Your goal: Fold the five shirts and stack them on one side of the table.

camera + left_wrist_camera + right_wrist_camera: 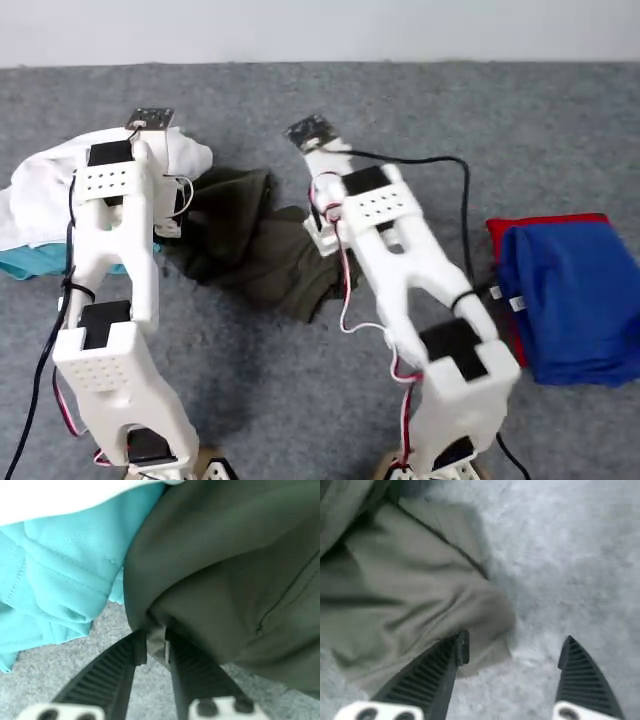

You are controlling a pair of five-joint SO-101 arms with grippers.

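A crumpled dark olive shirt lies mid-table between the two arms. My left gripper is shut on a fold at that shirt's edge, right beside a teal shirt and a white shirt. In the high view this gripper sits at the olive shirt's left side. My right gripper is open low over the table, one finger on the olive shirt's corner. In the high view it sits at the shirt's right part.
The white shirt is heaped over the teal shirt at the left edge. A folded blue shirt lies on a red shirt at the right. Grey carpet-like table surface lies bare in front.
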